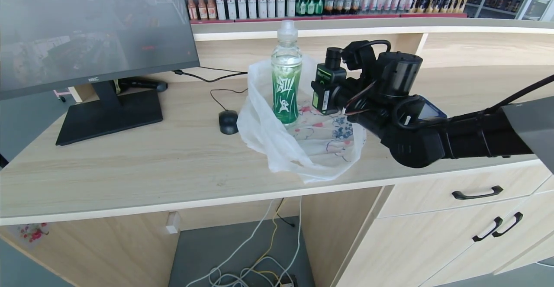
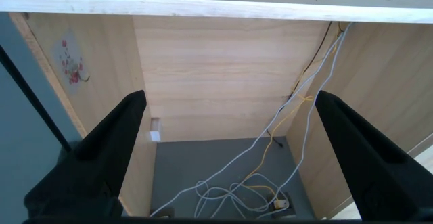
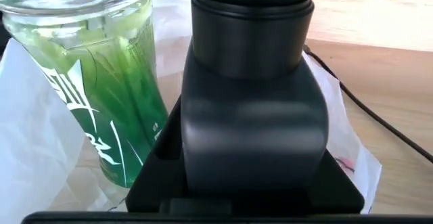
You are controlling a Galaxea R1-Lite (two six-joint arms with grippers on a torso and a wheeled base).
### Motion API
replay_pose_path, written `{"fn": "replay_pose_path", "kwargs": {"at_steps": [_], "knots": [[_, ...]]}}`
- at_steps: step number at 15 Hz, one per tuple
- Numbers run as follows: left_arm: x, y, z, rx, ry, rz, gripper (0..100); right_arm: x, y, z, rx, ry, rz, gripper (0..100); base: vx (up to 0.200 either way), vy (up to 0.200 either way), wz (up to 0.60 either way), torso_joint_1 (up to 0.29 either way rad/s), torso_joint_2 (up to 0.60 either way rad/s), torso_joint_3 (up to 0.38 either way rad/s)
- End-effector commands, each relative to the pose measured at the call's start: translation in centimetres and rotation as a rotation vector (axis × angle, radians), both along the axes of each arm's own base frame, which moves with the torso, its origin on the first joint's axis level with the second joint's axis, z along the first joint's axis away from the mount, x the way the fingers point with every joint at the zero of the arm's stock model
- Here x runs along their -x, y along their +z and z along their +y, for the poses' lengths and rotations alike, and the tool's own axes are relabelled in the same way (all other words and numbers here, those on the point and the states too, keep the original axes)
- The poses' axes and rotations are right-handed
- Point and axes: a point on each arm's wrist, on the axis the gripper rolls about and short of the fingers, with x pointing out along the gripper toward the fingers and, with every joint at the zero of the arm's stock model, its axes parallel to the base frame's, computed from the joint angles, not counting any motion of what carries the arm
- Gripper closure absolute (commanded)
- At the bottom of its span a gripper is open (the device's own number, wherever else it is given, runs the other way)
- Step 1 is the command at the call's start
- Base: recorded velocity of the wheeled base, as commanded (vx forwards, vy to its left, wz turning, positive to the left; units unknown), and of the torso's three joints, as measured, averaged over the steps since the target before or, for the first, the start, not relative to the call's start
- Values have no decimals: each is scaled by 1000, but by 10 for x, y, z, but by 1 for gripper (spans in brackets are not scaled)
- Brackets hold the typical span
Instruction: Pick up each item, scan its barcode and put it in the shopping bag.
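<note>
The head view takes in much of the counter (image 1: 130,161). The bottle (image 1: 285,83), with clear liquid and a green label, stands in the open mouth of the white shopping bag (image 1: 303,148), whose plastic is spread around its base. The bottle is upright, with its long axis vertical and its cap at the top. The right gripper (image 1: 342,101) is clamped on a second, black bottle (image 1: 327,85), which hangs above the bag just to the right of the first bottle, with a small gap between them.

The right wrist view looks past the black bottle at close range and adds the first bottle's lower half (image 3: 101,102) with bag plastic (image 3: 20,129) behind it (the cap is cut off here).

The left wrist view looks under the counter instead. The left gripper (image 2: 230,156) has its jaws spread wide and holds nothing, and it faces the wooden recess where loose cables (image 2: 250,183) lie.

On the counter to the left of the bag are a mouse (image 1: 228,121) and a monitor (image 1: 86,27).
</note>
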Motion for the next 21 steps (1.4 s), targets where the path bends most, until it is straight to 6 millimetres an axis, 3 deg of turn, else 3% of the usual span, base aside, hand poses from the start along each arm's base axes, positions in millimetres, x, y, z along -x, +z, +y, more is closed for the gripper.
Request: {"fn": "replay_pose_path", "kwargs": {"at_steps": [1, 7, 21], "knots": [[0, 0, 0, 0, 0, -1, 0, -6, -13, 2, 11, -1, 22, 100, 0, 0, 0, 0, 0, 0], [0, 0, 0, 0, 0, -1, 0, -15, -33, 7, -7, -8, 32, 100, 0, 0, 0, 0, 0, 0], [0, 0, 0, 0, 0, -1, 0, -14, -48, 13, 10, 0, 41, 100, 0, 0, 0, 0, 0, 0]]}}
